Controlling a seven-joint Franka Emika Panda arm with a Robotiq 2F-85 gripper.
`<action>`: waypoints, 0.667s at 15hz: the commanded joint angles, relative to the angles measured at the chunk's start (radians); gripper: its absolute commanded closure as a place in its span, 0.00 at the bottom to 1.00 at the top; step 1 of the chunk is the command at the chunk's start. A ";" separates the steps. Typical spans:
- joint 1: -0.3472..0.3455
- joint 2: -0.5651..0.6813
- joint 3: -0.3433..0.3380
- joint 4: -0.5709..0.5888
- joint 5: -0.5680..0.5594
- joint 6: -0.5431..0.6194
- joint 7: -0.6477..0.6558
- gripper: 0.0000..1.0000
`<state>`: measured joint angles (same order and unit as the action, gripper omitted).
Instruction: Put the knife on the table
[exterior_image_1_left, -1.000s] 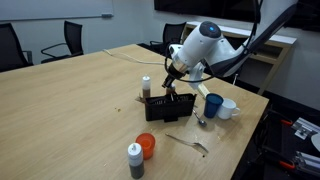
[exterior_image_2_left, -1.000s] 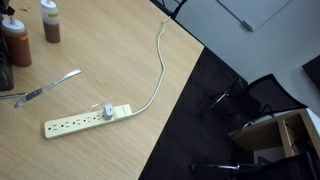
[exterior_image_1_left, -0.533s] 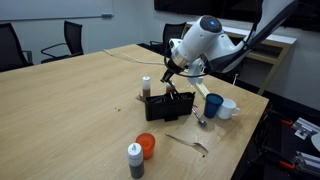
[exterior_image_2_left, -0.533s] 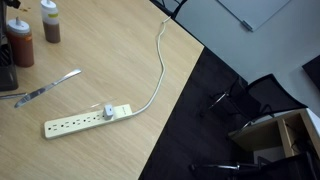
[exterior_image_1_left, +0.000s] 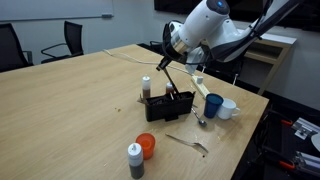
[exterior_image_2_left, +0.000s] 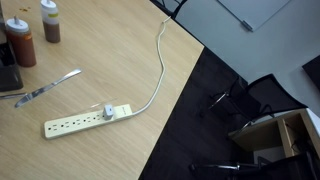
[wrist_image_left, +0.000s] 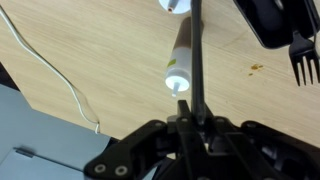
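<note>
My gripper (exterior_image_1_left: 172, 60) is shut on a long thin dark knife (exterior_image_1_left: 163, 80) and holds it in the air above the wooden table (exterior_image_1_left: 80, 110). The knife hangs tip down, its lower end still in the black utensil holder (exterior_image_1_left: 167, 106). In the wrist view the knife (wrist_image_left: 195, 50) runs straight out from between my shut jaws (wrist_image_left: 190, 125). The holder (wrist_image_left: 268, 25) sits at the top right there, with a black fork (wrist_image_left: 305, 55) sticking out of it. The gripper does not show in the exterior view with the power strip.
A white bottle (exterior_image_1_left: 146, 87) stands by the holder. A blue cup (exterior_image_1_left: 213, 105) and white mug (exterior_image_1_left: 230, 108) stand beyond it. An orange cup (exterior_image_1_left: 147, 146), a grey bottle (exterior_image_1_left: 135, 159) and a utensil (exterior_image_1_left: 190, 143) sit near the front. A power strip (exterior_image_2_left: 85, 120), a metal utensil (exterior_image_2_left: 45, 88) and sauce bottles (exterior_image_2_left: 20, 42) lie elsewhere.
My gripper has risen with the knife, drawing it up out of the black holder. The holder and the red sauce bottle have shifted slightly.
</note>
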<state>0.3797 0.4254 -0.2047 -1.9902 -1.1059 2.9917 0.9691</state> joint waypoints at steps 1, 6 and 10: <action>0.034 -0.038 -0.025 -0.006 -0.054 0.000 0.045 0.97; 0.037 -0.062 0.007 -0.008 -0.015 -0.010 -0.015 0.97; 0.046 -0.066 0.039 0.007 -0.006 -0.019 -0.086 0.97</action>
<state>0.4230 0.3722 -0.1841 -1.9885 -1.1140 2.9912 0.9445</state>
